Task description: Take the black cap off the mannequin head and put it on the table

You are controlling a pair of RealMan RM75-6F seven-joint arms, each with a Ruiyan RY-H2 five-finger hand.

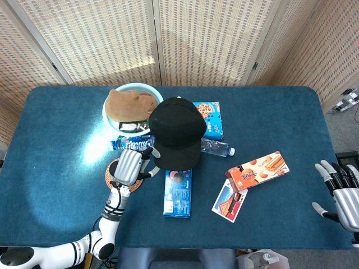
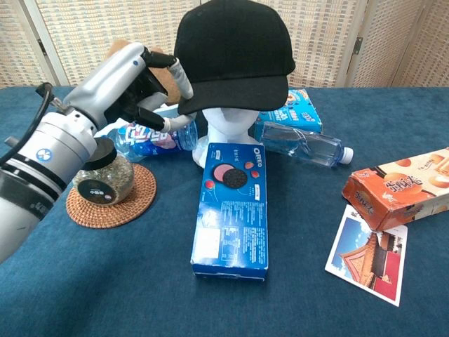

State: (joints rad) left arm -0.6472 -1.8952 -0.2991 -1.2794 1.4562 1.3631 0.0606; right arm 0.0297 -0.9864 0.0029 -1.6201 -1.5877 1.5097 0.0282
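Note:
The black cap sits high on the white mannequin head, whose face and neck show below the brim in the chest view. From above, the cap hides the mannequin head entirely. My left hand is at the cap's left side, with its fingers pinching the cap's lower edge. In the head view that left hand lies just left of the cap. My right hand hangs over the table's right edge near the front corner, fingers spread and holding nothing.
A blue Oreo box lies in front of the mannequin. A clear water bottle, an orange biscuit box and a postcard lie to the right. A jar on a woven coaster, a blue-labelled bottle and a bowl holding a plush toy are on the left.

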